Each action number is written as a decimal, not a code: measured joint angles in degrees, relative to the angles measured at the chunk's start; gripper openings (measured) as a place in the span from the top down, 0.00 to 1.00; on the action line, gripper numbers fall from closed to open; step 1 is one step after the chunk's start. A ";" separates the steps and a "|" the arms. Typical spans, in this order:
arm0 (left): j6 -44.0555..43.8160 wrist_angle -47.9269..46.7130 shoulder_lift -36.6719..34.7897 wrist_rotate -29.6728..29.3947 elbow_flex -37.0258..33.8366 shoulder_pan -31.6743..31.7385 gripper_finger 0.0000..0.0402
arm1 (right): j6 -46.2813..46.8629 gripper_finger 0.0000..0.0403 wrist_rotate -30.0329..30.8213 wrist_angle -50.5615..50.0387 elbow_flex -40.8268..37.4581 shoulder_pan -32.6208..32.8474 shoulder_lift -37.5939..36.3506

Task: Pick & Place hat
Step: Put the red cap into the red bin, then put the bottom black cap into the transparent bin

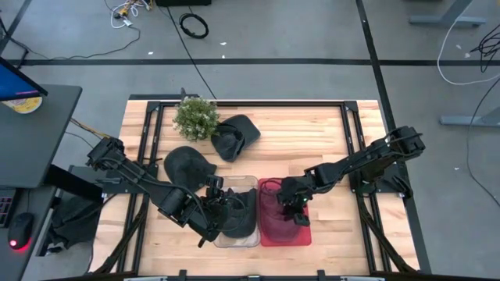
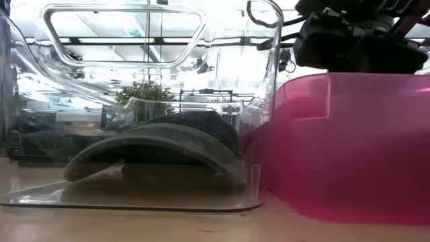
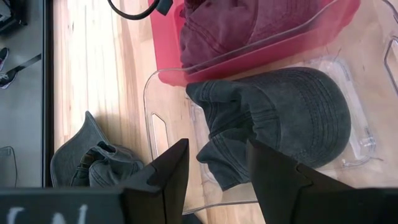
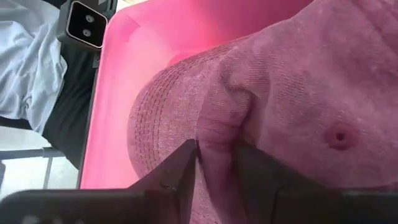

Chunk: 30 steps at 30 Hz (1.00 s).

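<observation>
Inside, faded maroon hat [image 4: 292, 118] (crown creased, stitched brim).

A light wooden plank table top [image 1: 328, 133] sits in a black metal frame [image 1: 250, 100] on a grey concrete floor [image 1: 297, 31]. Black cables [image 1: 193, 25] coil and trail across that floor. A dark grey side desk [image 1: 35, 133] stands beside the table, carrying a blue-lit screen [image 1: 14, 80]. A black computer mouse [image 1: 20, 229] with a red light lies nearby.
</observation>
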 joint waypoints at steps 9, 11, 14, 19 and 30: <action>-0.01 0.02 0.00 0.00 0.00 0.00 0.59 | 3.37 0.62 -6.57 -0.63 0.00 -1.29 -5.60; -0.02 0.02 0.00 0.01 0.00 0.00 0.59 | 1.02 0.61 -6.65 -0.30 0.00 -1.32 -7.31; -0.02 0.02 0.00 0.01 0.00 0.00 0.59 | -1.76 0.61 -6.22 0.20 0.00 -1.33 -9.60; -0.02 0.03 0.00 0.01 0.00 0.00 0.59 | -1.88 0.61 -6.24 1.32 0.02 -1.33 -13.39; 0.00 0.29 0.00 -0.95 0.00 0.00 0.59 | -6.55 0.61 -6.46 7.37 0.04 -4.68 -16.72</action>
